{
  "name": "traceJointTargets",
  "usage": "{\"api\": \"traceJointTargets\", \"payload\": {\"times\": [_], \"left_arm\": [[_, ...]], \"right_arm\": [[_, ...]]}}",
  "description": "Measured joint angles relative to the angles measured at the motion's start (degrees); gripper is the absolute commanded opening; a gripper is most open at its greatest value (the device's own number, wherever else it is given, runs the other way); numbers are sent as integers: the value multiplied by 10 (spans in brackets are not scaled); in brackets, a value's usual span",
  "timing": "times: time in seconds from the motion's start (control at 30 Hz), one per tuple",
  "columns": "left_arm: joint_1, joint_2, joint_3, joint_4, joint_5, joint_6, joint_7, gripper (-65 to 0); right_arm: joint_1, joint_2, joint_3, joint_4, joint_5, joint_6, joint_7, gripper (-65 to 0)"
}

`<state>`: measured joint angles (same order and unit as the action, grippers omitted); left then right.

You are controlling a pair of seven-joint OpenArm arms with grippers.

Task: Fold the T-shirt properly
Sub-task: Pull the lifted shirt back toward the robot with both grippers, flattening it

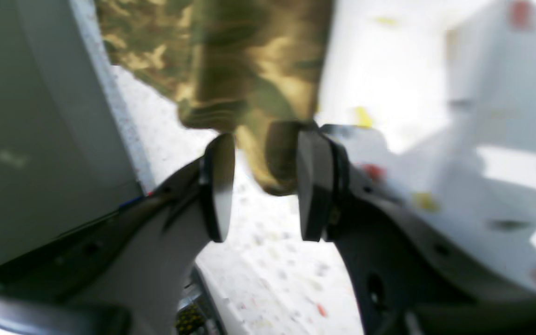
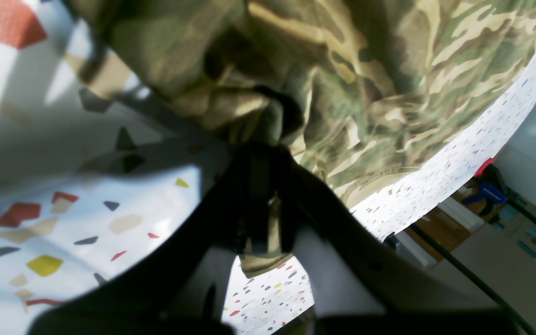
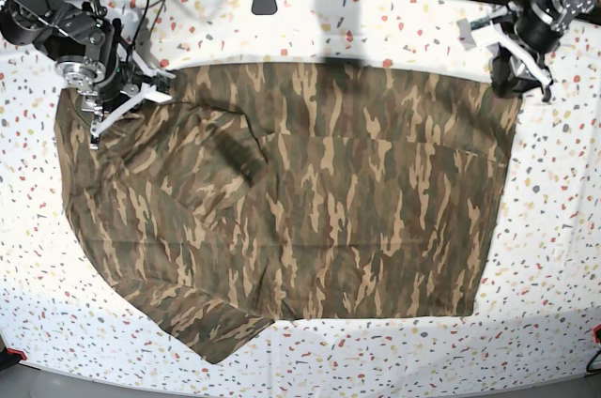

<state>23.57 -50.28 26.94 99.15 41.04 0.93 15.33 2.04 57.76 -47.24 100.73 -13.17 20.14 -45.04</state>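
Nearest the left wrist lens: left gripper (image 1: 261, 186) with black pads parted, a hanging tip of the large short-sleeved camouflage cloth T-shirt in brown, tan and dark olive (image 1: 231, 70) sagging between them, against the right-hand pad and clear of the other; not yet pinching, by the look of the gap. Blurred view, so contact on that pad not ruled out. Right gripper (image 2: 261, 218) clenched on a bunched fold of the same shirt, cloth gathered just ahead of the tips and a small tab poking out below them. Seen from the base view: T-shirt (image 3: 282, 220) spread over the white speckled terrazzo-pattern table (image 3: 554, 257), mostly flat, one lower corner trailing off at an angle below the right gripper (image 3: 127, 102), a dark crease beside it. Left gripper (image 3: 515, 68) at the far top corner of the cloth, right gripper at the opposite top corner. Judged: corners being taken to stretch the top edge straight, one corner not yet gripped, the other retained as anchor. Folding proper not yet begun.
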Motion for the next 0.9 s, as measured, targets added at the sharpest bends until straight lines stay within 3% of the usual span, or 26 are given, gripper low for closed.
{"api": "traceJointTargets", "payload": {"times": [0.13,0.23,0.3,0.6,0.8,0.9], "left_arm": [[-31,1,0,-24,-38,-5,-23,-429],[-37,1,-1,-32,-49,-42,-17,-429],[-28,2,-1,-32,-49,-48,-17,-429],[10,1,-3,-31,-44,-39,-41,-429],[-23,3,-2,-32,-50,-49,-58,-431],[-45,22,-2,-34,-73,-50,-56,-431]], "right_arm": [[0,-1,0,0,0,0,0,-650],[0,-5,0,0,-2,0,-1,-650],[0,-9,0,0,-7,0,0,-650],[0,-11,0,0,-6,0,0,-650],[0,-11,0,0,-7,0,0,-650],[0,-11,0,0,-7,0,0,-650]]}}
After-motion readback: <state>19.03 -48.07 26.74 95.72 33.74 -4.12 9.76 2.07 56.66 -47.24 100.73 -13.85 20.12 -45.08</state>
